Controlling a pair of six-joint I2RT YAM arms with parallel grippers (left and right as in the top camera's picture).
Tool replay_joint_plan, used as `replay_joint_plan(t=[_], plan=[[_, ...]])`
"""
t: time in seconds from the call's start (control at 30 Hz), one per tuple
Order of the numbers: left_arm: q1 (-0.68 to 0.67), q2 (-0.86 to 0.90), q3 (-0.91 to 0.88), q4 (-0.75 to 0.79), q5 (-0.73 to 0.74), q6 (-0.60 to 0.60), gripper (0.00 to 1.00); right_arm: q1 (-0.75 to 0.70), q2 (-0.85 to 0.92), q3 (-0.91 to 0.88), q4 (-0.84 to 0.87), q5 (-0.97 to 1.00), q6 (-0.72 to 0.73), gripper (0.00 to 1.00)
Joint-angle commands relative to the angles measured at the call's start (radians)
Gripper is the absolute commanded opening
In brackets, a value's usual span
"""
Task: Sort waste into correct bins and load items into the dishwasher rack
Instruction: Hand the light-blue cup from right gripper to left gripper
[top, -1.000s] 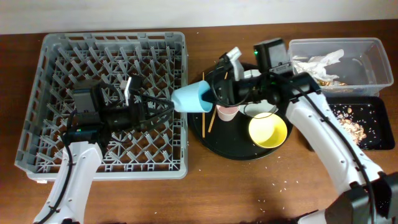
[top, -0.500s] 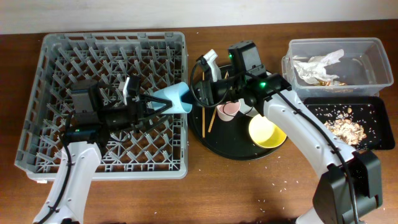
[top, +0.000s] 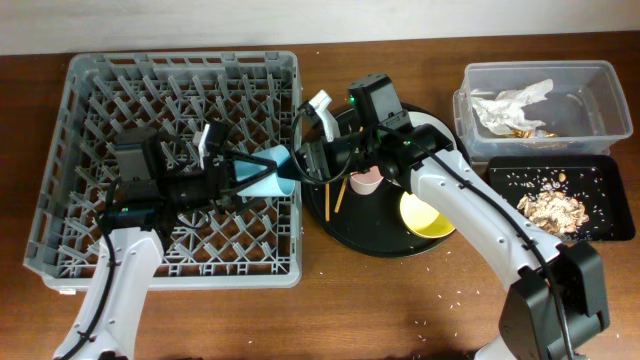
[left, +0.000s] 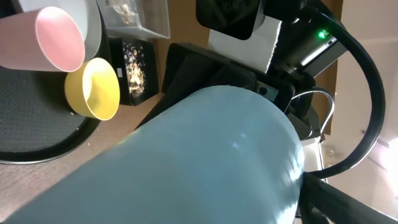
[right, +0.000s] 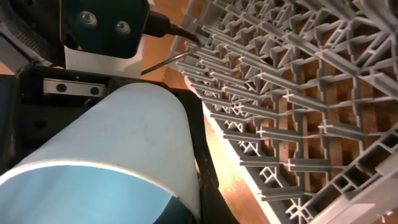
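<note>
The light blue cup (top: 272, 168) lies on its side in the air over the right edge of the dishwasher rack (top: 90, 90). My right gripper (top: 303, 163) is shut on its rim (right: 124, 137). My left gripper (top: 250, 174) has its jaws spread on either side of the cup's base, and the cup (left: 205, 162) fills the left wrist view. The pink cup (top: 365, 181), the yellow bowl (top: 432, 216) and the chopsticks (top: 339, 196) are on the round black tray (top: 370, 243). The plate is mostly hidden under my right arm.
The clear tub (top: 600, 80) at the back right holds white napkins (top: 515, 100) and gold wrappers. The shallow black tray (top: 600, 168) in front of it holds brown scraps (top: 550, 205). Crumbs lie on the wooden table.
My right gripper has carried the light blue cup leftward from the round tray's edge to the rack's edge, into the spread jaws of my left gripper. The left arm has stayed put.
</note>
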Motion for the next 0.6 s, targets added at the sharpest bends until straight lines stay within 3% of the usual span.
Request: replay_joint_plan(t=[0.0, 0.07, 0.17, 0.3, 0.43, 0.57], plan=[[-0.005, 0.002, 0.01, 0.003, -0.037, 0.007, 0.84, 0.029, 0.003, 0.012, 0.001, -0.068, -0.013, 0.04], [-0.005, 0.002, 0.01, 0.003, -0.037, 0.007, 0.77, 0.029, 0.003, 0.012, -0.006, -0.069, -0.022, 0.05], [-0.005, 0.002, 0.01, 0.003, -0.038, 0.007, 0.7, 0.029, 0.003, 0.012, -0.014, -0.069, -0.022, 0.46], [-0.005, 0.002, 0.01, 0.003, -0.038, 0.008, 0.68, 0.029, 0.003, 0.012, -0.014, -0.069, -0.022, 0.54], [0.0, 0.002, 0.01, 0.059, -0.03, 0.008, 0.61, 0.0, 0.003, 0.012, -0.016, -0.069, -0.04, 0.74], [0.06, 0.002, 0.01, 0.213, -0.005, 0.007, 0.55, -0.133, 0.003, 0.012, -0.079, -0.067, -0.1, 0.93]])
